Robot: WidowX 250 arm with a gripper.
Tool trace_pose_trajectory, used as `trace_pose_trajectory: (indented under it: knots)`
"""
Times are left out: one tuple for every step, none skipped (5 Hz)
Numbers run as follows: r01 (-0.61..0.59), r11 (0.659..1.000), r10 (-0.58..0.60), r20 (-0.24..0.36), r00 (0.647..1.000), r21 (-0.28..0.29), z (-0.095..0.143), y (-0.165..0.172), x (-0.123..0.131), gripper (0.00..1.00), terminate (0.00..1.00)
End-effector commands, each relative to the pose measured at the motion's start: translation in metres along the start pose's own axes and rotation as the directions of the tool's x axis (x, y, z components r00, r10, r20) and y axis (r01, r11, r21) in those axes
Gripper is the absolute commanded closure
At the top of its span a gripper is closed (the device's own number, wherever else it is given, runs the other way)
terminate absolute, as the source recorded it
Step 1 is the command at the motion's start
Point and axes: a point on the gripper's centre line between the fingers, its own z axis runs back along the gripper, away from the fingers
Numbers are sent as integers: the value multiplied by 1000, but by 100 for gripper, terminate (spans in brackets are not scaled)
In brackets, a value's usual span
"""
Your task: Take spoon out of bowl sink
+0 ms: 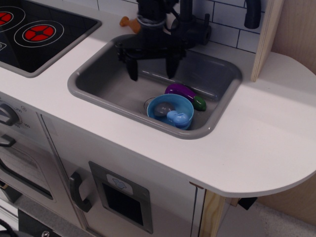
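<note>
The light-blue bowl (170,111) sits in the front right part of the grey sink (103,81), over the drain. The spoon (172,114) lies inside the bowl, its grey scoop to the left and its blue handle toward the front right rim. My black gripper (151,73) hangs open over the sink's back left part, fingers pointing down, up and to the left of the bowl and apart from it. It holds nothing.
A purple eggplant with a green tip (185,94) lies in the sink just behind the bowl. A black faucet (192,24) stands behind the sink. A stovetop with red burners (34,32) is at the left. White counter (256,133) lies to the right.
</note>
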Motion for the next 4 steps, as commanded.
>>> trace_pose_trajectory:
  knots:
    - [-63,998,62,-54,997,-14,22,-13,-31,0,0]
    - [-76,997,76,-76,994,2,19,-19,-51,0,0]
    - [-102,994,105,-111,988,32,19,-19,-60,0,0]
    - [-125,991,130,-104,986,49,8,-21,-65,0,0]
